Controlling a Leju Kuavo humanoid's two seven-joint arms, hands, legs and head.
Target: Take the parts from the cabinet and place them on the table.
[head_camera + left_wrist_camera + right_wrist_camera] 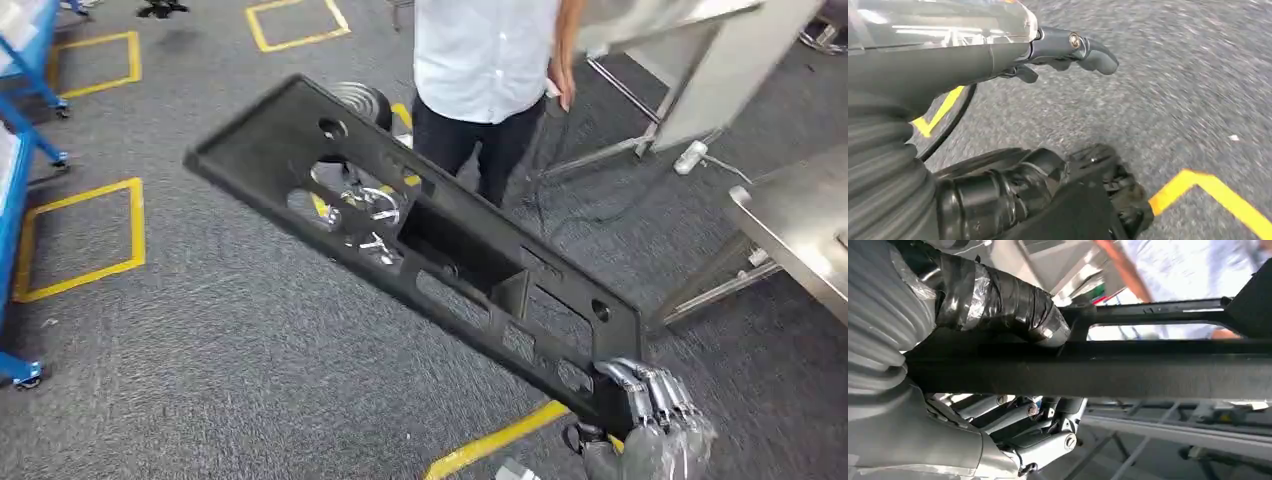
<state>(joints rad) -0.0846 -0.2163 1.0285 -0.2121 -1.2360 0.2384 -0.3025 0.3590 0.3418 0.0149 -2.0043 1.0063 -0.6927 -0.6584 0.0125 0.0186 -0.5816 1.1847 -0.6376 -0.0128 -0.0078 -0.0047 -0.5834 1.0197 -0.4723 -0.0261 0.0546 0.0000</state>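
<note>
Out over the grey carpet, well short of the steel table [800,225] at right, hangs the long black plastic panel [300,150], carried by its near end alone in the right hand [655,415], fingers wrapped over the edge. Looks stiff and fairly light, but leverage will twist it; a mid-length grip seems safer. Cut-outs pierce it throughout. Left hand [1068,47] hangs loosely curled, holding nothing.

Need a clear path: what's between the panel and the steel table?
In the head view, grey carpet lies between the panel in the right hand and the table, with the table's legs, a black cable and a white plug there.
</note>
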